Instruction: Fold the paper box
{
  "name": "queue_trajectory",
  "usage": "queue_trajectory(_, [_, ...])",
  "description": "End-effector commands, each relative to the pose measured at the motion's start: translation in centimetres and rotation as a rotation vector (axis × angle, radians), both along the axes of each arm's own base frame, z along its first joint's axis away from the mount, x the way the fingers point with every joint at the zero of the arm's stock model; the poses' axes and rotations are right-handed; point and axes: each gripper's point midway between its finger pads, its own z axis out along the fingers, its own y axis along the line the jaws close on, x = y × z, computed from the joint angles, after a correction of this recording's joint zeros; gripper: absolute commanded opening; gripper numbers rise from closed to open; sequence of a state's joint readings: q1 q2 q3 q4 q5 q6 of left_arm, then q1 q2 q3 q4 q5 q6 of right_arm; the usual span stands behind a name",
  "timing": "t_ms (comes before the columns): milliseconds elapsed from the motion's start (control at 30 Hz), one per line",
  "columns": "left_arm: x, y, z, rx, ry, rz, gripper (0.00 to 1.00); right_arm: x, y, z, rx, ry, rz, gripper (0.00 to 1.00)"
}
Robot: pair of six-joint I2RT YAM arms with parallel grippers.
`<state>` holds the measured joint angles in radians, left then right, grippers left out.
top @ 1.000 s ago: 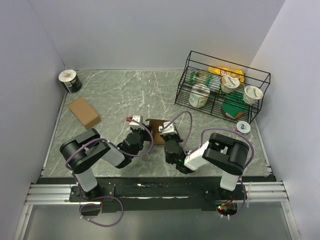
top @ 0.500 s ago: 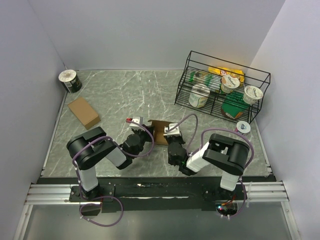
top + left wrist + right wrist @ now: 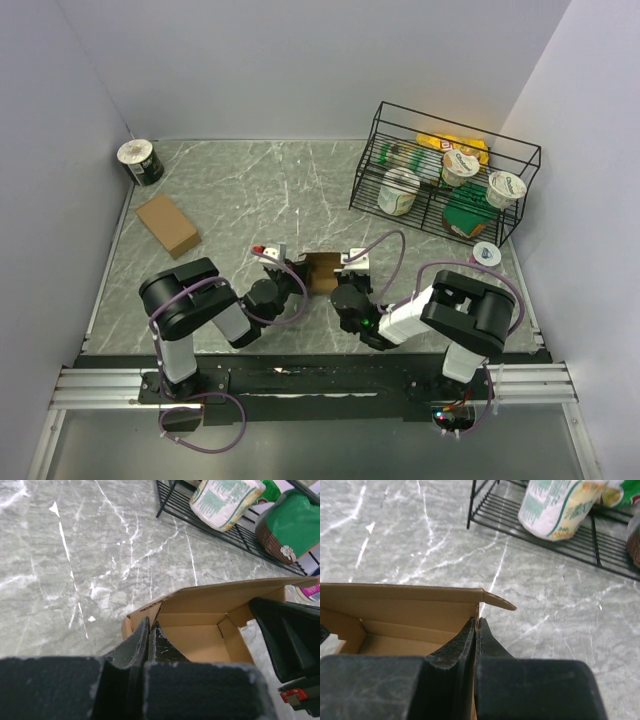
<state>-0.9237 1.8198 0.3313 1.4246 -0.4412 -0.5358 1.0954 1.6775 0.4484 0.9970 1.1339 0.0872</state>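
Nearest the arm bases, the left hand (image 3: 149,630) was clamped on the left wall of the small brown cardboard paper box (image 3: 322,270), and the right hand (image 3: 476,626) pinched its right wall, both closed tight on the card. The box stood open-topped between them at the near middle of the grey marbled desk (image 3: 230,190), far flap raised. Farther back on the left lay a closed brown cardboard carton (image 3: 168,224). At the far right stood a black wire rack (image 3: 440,170) holding tubs and packets.

No legible text or labels.
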Motion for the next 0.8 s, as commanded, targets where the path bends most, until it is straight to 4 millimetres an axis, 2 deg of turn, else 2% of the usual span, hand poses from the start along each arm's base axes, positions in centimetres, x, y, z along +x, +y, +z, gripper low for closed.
queue_trajectory(0, [-4.5, -4.3, -1.9, -0.009, 0.075, -0.262, 0.01, -1.2, 3.9, -2.1, 0.115, 0.105, 0.170, 0.00])
queue_trajectory(167, [-4.8, -5.2, -1.8, -0.018, 0.081, -0.291, 0.01, -1.3, 4.3, -2.7, 0.123, 0.136, 0.173, 0.00])
queue_trajectory(367, [-4.9, -4.0, -2.9, 0.017, 0.109, -0.255, 0.01, -1.5, 4.0, -3.2, 0.100, 0.158, 0.167, 0.00])
queue_trajectory(467, [-4.9, -3.1, -3.5, 0.050, 0.116, -0.230, 0.01, -1.6, 3.7, -2.3, 0.090, 0.153, 0.171, 0.00])
queue_trajectory(533, [-4.6, -2.3, -4.1, 0.082, 0.124, -0.196, 0.01, -1.8, 3.6, -1.3, 0.061, 0.147, 0.197, 0.07])
queue_trajectory(600, [-4.5, -1.8, -4.2, 0.104, 0.121, -0.176, 0.01, -2.1, 3.3, -0.5, 0.045, 0.154, 0.210, 0.18])
queue_trajectory(667, [-4.3, -1.1, -4.5, 0.126, 0.125, -0.146, 0.01, -2.4, 3.4, -0.2, 0.040, 0.170, 0.240, 0.27])
queue_trajectory(700, [-4.3, -0.9, -4.5, 0.132, 0.121, -0.139, 0.01, -2.7, 3.3, 0.1, 0.042, 0.174, 0.254, 0.40])
queue_trajectory(767, [-4.2, -0.6, -4.6, 0.153, 0.116, -0.129, 0.01, -3.3, 3.3, -0.1, 0.037, 0.194, 0.292, 0.54])
